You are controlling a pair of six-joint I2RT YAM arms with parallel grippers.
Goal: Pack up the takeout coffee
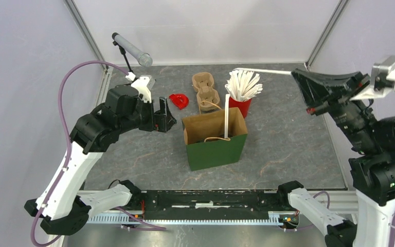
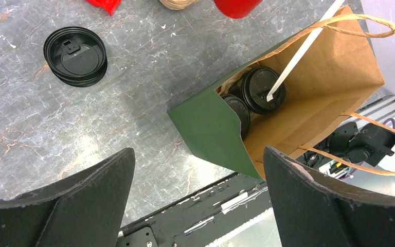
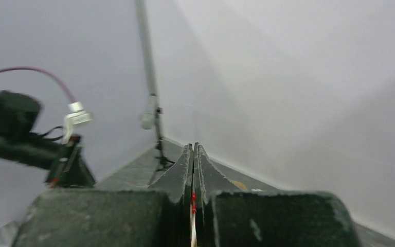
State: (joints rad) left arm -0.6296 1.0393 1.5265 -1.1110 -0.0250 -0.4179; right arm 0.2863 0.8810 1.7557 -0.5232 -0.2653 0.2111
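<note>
A green paper bag (image 1: 217,152) stands open mid-table; in the left wrist view (image 2: 205,128) it holds two cups with black lids (image 2: 263,88) and a white straw (image 2: 303,49) leaning upright in it (image 1: 227,116). My right gripper (image 1: 295,76) is raised at the far right, shut on a white wrapped straw (image 1: 262,71) that sticks out level to the left, above the red cup of straws (image 1: 243,88). The straw shows thin between the closed jaws (image 3: 192,208). My left gripper (image 1: 164,116) is open and empty, left of the bag (image 2: 198,154).
A cardboard cup carrier (image 1: 205,90) and a red object (image 1: 180,100) lie behind the bag. A stack of black lids (image 2: 75,55) lies on the table left of the bag. A grey tube on a stand (image 1: 131,49) is at the back left.
</note>
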